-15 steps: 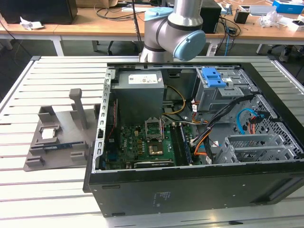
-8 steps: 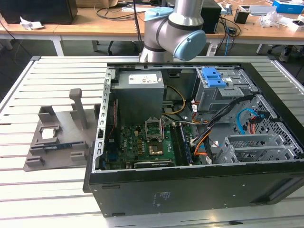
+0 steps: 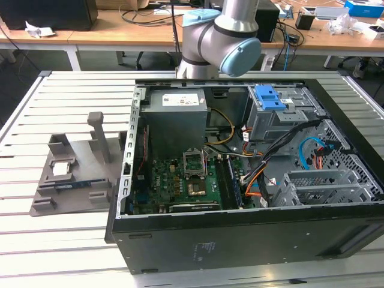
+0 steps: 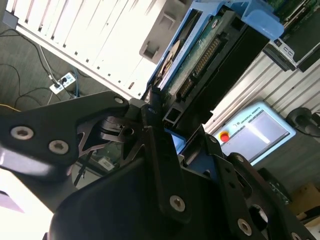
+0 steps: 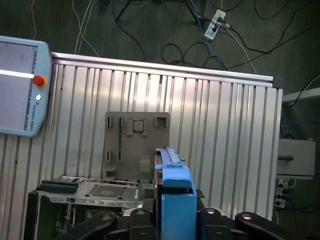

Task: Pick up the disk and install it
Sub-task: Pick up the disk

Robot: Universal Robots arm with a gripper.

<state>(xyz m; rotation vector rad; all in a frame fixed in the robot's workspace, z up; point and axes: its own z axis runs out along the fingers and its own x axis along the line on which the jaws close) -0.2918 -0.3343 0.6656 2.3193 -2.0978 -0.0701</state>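
The disk [image 4: 200,55] shows in both wrist views as a bright blue carrier around a drive with a green circuit board and a connector row. My gripper [image 4: 161,114] is shut on one end of it, black fingers [image 4: 150,107] pressed against its sides. In the first wrist view the disk [image 5: 176,197] stands edge-on between the gripper's links [image 5: 172,220], held high above the slatted table [image 5: 225,130]. The exterior view shows the arm [image 3: 222,36] rising behind the open computer case [image 3: 240,180].
Inside the case a grey drive cage with a blue top [image 3: 270,99] stands at the back, towards the exterior view's right. A grey parts fixture [image 3: 78,174] lies on the table at the exterior view's left. A teach pendant [image 5: 20,90] rests at the table's edge.
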